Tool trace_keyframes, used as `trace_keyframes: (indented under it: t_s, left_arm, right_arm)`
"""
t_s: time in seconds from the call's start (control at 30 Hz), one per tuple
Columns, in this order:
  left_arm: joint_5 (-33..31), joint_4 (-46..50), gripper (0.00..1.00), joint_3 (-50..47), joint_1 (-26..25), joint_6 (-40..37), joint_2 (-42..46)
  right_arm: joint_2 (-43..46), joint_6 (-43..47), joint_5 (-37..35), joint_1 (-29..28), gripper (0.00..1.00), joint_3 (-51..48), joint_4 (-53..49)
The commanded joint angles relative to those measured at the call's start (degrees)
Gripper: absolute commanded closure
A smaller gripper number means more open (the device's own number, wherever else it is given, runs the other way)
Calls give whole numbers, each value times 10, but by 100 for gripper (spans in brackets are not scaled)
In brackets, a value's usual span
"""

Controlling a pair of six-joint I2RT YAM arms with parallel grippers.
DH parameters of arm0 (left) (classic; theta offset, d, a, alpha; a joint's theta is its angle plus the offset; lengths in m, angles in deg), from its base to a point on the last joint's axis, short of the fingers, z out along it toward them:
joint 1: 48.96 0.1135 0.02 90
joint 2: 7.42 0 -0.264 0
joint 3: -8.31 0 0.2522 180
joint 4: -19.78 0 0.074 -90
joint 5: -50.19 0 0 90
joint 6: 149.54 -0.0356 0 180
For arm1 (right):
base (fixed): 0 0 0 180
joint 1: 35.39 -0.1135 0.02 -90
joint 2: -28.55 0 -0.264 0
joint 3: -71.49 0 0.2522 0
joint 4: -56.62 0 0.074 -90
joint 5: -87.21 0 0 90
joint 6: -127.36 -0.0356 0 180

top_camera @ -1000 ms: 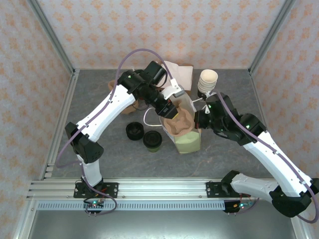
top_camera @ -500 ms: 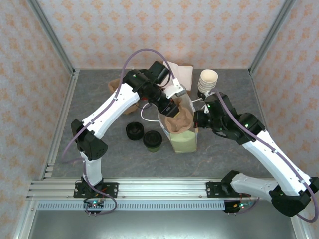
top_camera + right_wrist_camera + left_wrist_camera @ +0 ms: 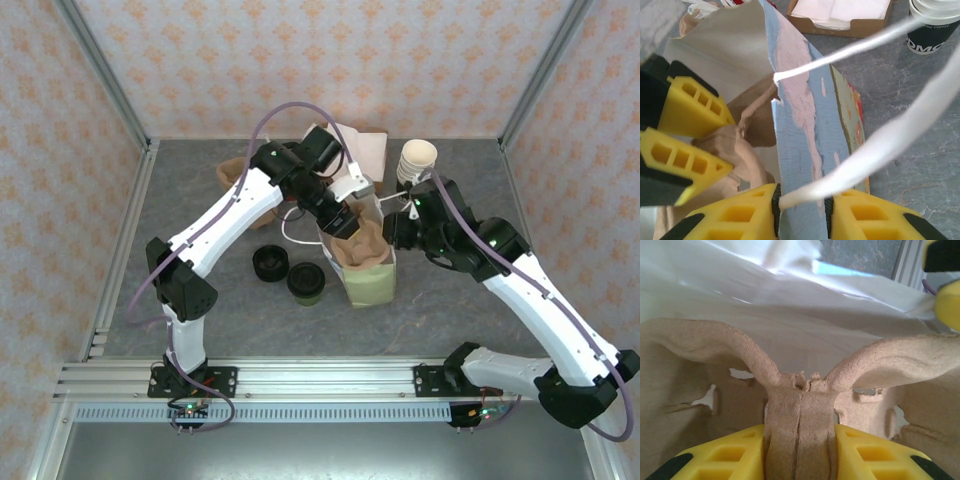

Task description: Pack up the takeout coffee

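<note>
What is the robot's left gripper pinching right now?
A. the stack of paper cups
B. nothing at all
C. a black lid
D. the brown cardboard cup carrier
D: in the left wrist view, the left gripper is closed on the centre tab of the brown cardboard cup carrier, one yellow finger on each side.

1. The table point(image 3: 250, 320) has a grey, stone-like top.
2. A paper bag point(image 3: 370, 288) stands upright near its middle.
3. Just left of the bag stands the takeout coffee point(image 3: 306, 283) (its black lid is on), and beside that a low pile of black lids point(image 3: 270, 264).
4. At the far edge stand a stack of cups point(image 3: 417, 158) and a cardboard tray point(image 3: 840, 26) of white napkins.
5. A brown cardboard piece point(image 3: 228, 176) lies far left, partly hidden.
</note>
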Motion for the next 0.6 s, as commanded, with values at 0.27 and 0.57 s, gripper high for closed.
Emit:
trace_keyframes:
  t_s: [0.27,0.57]
  left_arm:
    - [-29,12,65,27,-13,-18,25]
    - [-41,14,65,66,-12,-23,23]
  right_arm:
    - [-18,14,4,18,71,-5,3]
    - [-30,47,28,18,76,-6,8]
